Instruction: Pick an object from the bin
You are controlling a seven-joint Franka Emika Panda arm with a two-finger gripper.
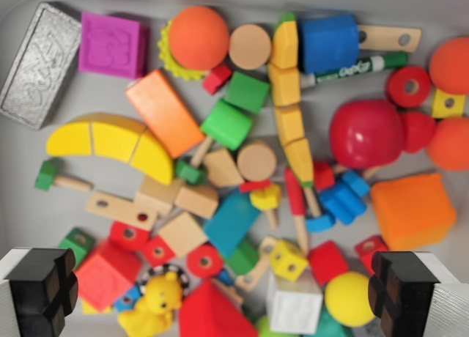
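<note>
Below my claw [220,293], spread wide and empty, the bin [22,205] brims with toys. Between the pads lies a white cube [293,304], near the wrist view's bottom edge: probably light, rigid wood, slick-faced; I'd pinch its flat opposite sides.

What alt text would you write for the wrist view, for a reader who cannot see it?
Looking straight down, the open gripper hangs above a grey bin crowded with colourful toy blocks, holding nothing. Among them are a large red ball, an orange cube, a yellow arch and a small yellow bear.
</note>
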